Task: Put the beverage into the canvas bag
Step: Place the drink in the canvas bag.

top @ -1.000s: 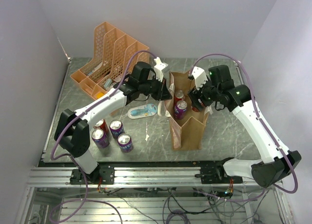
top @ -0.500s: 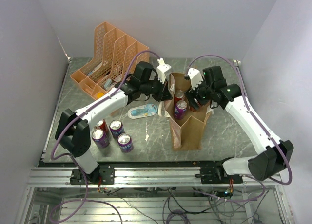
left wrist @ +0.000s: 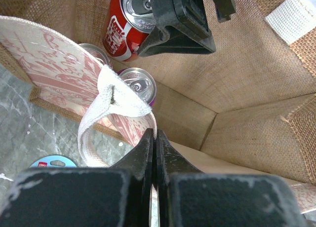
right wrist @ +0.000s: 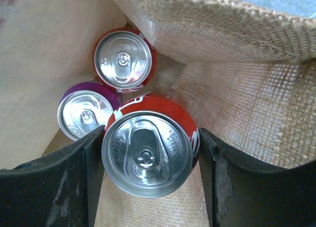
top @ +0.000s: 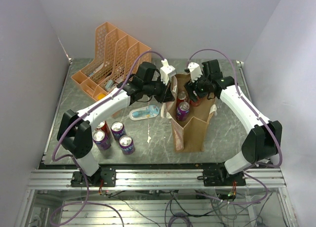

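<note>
The canvas bag (top: pixel 190 133) stands open on the table, tan with a white strap. My left gripper (top: pixel 169 93) is shut on its left rim by the white strap (left wrist: pixel 111 96); its tips (left wrist: pixel 154 138) pinch the pink streaked panel. My right gripper (top: pixel 194 92) is inside the bag's mouth, shut on a red can (right wrist: pixel 148 150) held upright, one finger (right wrist: pixel 79 177) on each side. Below it in the bag stand another red can (right wrist: pixel 122 59) and a purple can (right wrist: pixel 85 114). The left wrist view also shows the held red can (left wrist: pixel 123 27).
Several loose cans (top: pixel 117 130) stand at the table's front left. An orange mesh file organiser (top: pixel 111 56) stands at the back left. A flat blue-and-white item (top: pixel 144 113) lies just left of the bag. Walls close in on both sides.
My right gripper has moved left and toward the back, over and into the bag's mouth, with the red can. My left gripper has kept its hold on the rim.
</note>
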You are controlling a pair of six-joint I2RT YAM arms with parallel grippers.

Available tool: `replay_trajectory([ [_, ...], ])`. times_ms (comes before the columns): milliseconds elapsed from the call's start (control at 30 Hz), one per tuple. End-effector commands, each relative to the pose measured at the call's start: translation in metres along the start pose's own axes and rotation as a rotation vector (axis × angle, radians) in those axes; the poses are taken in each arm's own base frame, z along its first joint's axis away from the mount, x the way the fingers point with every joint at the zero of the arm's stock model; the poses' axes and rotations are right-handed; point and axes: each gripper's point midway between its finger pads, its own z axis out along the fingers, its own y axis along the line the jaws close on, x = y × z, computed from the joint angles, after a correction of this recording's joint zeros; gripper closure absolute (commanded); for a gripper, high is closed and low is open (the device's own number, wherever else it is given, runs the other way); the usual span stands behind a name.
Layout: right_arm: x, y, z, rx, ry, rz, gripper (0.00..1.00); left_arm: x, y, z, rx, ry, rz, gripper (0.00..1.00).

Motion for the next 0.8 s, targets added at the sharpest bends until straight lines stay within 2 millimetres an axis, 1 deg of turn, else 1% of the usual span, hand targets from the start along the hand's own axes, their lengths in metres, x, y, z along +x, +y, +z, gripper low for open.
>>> replay_trajectory([
  [0,-0.036,-0.009,-0.005,-0.009,-0.144,0.007,0.87,0.015,-0.001,0.008,0.012,0.045,-0.016,0.93],
  [133,-0.031,-0.001,-0.001,-0.043,-0.164,0.026,0.87,0.014,0.0,0.008,0.009,0.046,-0.019,0.93],
  [300,-0.014,0.006,0.009,-0.059,-0.15,0.059,0.87,0.012,0.002,0.008,0.003,0.04,-0.021,0.93],
  [433,-0.005,0.005,0.016,-0.045,-0.137,0.08,0.87,0.011,0.004,0.008,0.0,0.039,-0.022,0.93],
  [600,0.007,0.01,0.022,-0.056,-0.125,0.115,0.88,0.011,0.005,0.009,0.001,0.038,-0.025,0.93],
  [767,0.011,0.014,0.027,-0.061,-0.14,0.174,0.87,0.013,0.005,0.009,0.002,0.042,-0.016,0.93],
])
